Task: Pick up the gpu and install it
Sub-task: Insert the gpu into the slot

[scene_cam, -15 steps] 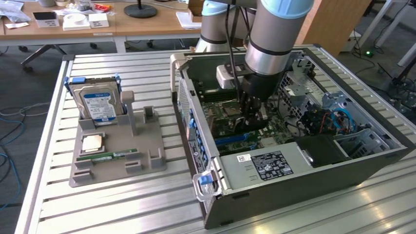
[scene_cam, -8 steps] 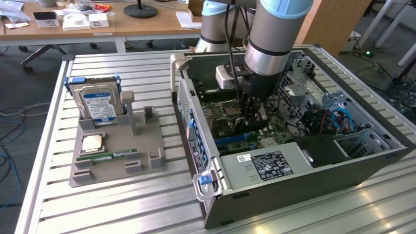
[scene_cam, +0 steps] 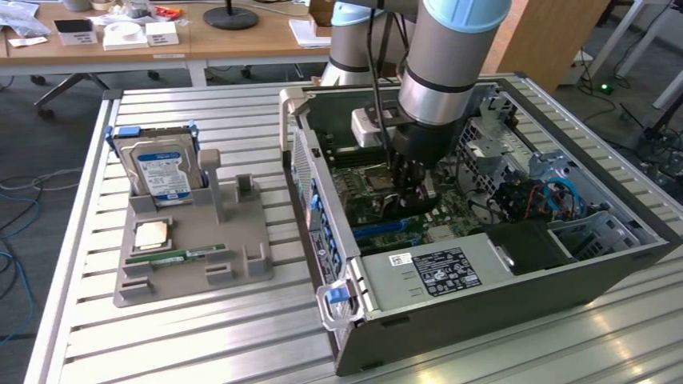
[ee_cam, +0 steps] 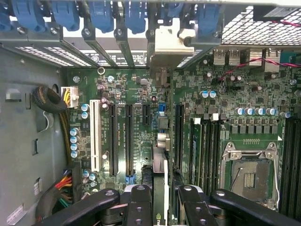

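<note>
Now | gripper [ee_cam: 164, 190] narrow, clamped on the gpu [ee_cam: 159, 162] | gpu on edge over the motherboard [ee_cam: 235, 94] inside the computer case [scene_cam: 513, 312] (bracket end toward the blue latches [ee_cam: 101, 14]) | seated or not: cannot tell

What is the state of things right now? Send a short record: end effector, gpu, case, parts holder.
end effector: down inside the open computer case, shut on the gpu
gpu: edge-on between the fingers, over the motherboard among its expansion slots; seated or not, cannot tell
parts holder: on the table, at the exterior view's left of the case
on the holder: hard drive upright; RAM stick on its long edge; square chip lying flat
</note>
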### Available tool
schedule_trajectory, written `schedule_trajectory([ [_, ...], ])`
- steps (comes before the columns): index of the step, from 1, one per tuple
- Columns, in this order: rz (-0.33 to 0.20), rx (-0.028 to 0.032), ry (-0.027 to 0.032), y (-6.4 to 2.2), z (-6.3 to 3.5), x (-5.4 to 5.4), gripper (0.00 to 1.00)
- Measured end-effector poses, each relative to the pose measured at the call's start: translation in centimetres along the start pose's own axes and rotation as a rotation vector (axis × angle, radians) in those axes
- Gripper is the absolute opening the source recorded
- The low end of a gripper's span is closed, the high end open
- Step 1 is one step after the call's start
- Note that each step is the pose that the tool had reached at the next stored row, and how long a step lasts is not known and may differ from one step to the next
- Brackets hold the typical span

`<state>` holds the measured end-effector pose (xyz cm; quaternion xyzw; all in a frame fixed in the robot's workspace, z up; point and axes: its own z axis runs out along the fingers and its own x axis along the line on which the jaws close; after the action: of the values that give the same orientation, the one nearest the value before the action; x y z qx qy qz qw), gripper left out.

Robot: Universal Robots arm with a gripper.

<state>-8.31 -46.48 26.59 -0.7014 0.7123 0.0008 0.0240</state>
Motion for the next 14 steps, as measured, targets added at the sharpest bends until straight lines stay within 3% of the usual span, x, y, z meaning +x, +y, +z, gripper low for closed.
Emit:
schedule_trajectory([
  [14,0.000,0.0004,0.0000,0.31,0.64,0.01,0.26],
])
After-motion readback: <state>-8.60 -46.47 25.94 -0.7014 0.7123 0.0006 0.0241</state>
